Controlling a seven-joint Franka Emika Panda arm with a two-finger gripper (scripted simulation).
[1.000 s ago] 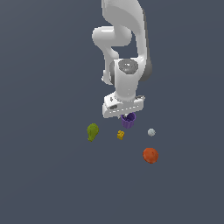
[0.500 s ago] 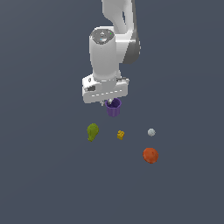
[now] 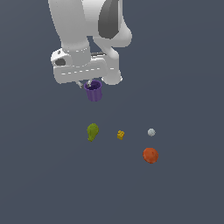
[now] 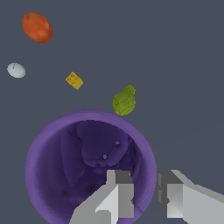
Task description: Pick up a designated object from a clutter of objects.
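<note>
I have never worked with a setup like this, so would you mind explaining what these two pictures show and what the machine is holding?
Both are simulator renders of one white robot arm. The exterior view looks at the scene from off the arm; the wrist view comes from a camera on the wrist, looking down past the pincer. The pincer is shut on the wall of a purple cup, one finger inside the rim and one outside, and the cup hangs in the air above the grey surface. Lying on the surface are a green pear-shaped lump, a tiny yellow block, a small grey-white ball and an orange-red ball.
</note>
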